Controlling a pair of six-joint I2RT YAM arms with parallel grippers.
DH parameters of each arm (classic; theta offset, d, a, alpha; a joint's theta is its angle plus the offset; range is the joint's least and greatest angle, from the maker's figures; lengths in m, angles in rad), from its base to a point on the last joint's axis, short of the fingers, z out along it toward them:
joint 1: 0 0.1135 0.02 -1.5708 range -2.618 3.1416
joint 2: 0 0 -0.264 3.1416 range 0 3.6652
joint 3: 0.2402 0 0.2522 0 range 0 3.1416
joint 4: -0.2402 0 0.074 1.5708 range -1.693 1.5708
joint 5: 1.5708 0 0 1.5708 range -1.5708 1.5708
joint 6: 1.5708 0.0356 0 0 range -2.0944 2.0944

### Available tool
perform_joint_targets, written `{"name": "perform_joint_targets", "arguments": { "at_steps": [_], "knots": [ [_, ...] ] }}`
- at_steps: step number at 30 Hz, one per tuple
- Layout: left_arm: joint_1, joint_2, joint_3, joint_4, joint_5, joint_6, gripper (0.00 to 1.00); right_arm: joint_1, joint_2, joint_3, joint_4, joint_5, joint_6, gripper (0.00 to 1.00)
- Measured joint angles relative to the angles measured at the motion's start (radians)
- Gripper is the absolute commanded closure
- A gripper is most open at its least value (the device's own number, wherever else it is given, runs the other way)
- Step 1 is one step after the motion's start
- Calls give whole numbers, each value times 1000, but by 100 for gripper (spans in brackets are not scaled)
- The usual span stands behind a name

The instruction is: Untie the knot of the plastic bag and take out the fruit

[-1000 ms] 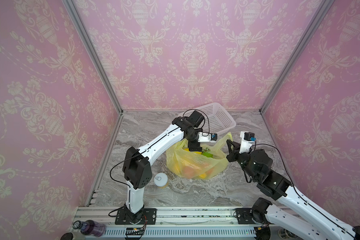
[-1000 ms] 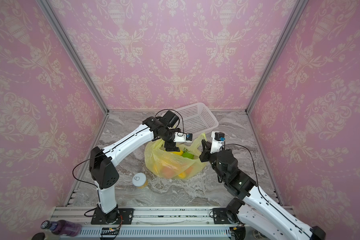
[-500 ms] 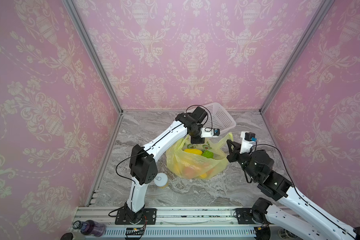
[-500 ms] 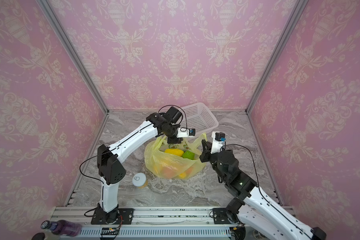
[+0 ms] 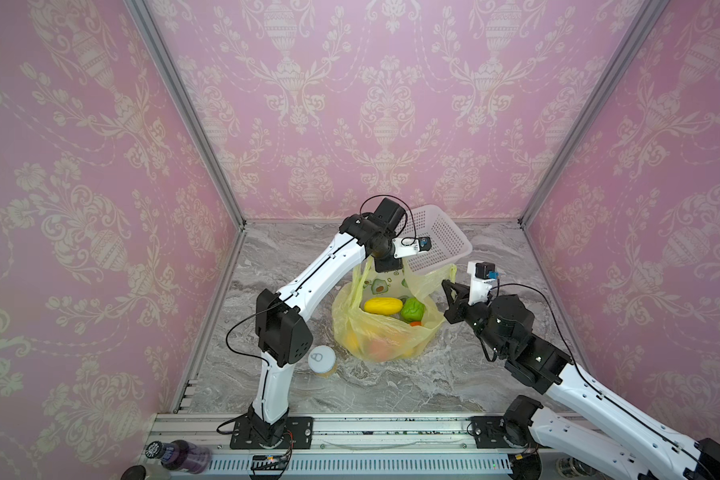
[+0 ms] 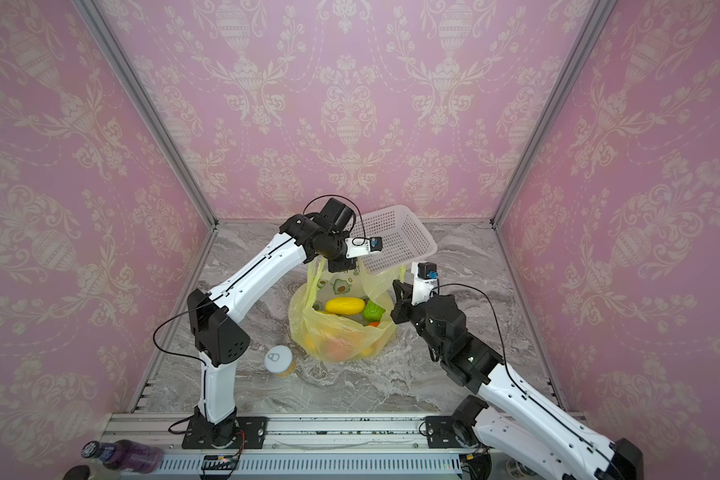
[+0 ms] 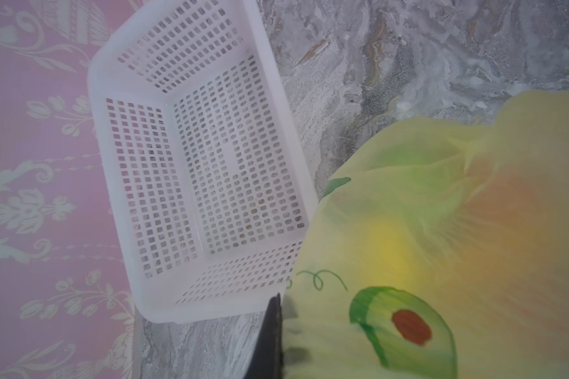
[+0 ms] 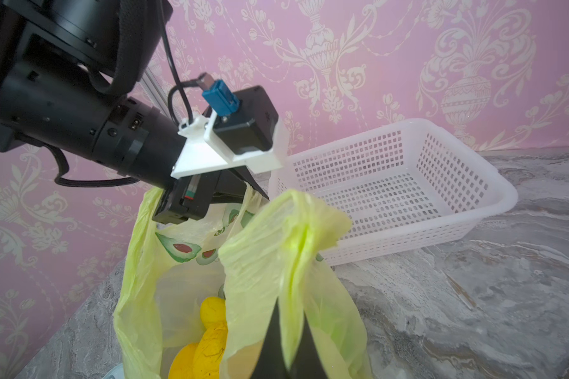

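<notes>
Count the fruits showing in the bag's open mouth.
3: a long yellow fruit, a green bumpy fruit beside it, an orange fruit peeking out nearby. More lie blurred behind the plastic bag wall.

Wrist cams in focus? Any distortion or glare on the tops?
Left wrist: bag right at the lens is soft, basket sharper. Right wrist: bag handle and basket crisp, right pincer blurred at the frame edge. Both top views: even light, faint shadows, no glare; wide-angle, posts splay outward, bottle at the lower edge soft.
</notes>
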Motion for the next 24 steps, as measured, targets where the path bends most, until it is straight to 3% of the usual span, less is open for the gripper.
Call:
{"name": "perform_joint_targets", "arguments": {
  "at_steps": [12, 18, 24],
  "knots": [
    [137, 1, 390, -94, -102, -69, 100, 0, 180, 100, 103, -69, 11, 97],
    [160, 1, 408, -92, -180, -88, 100, 0, 250, 110, 140, -65, 23, 62],
    [193, -27, 286, -58, -249, -105, 100, -4, 317, 111, 156, -53, 20, 21]
  ]
}}
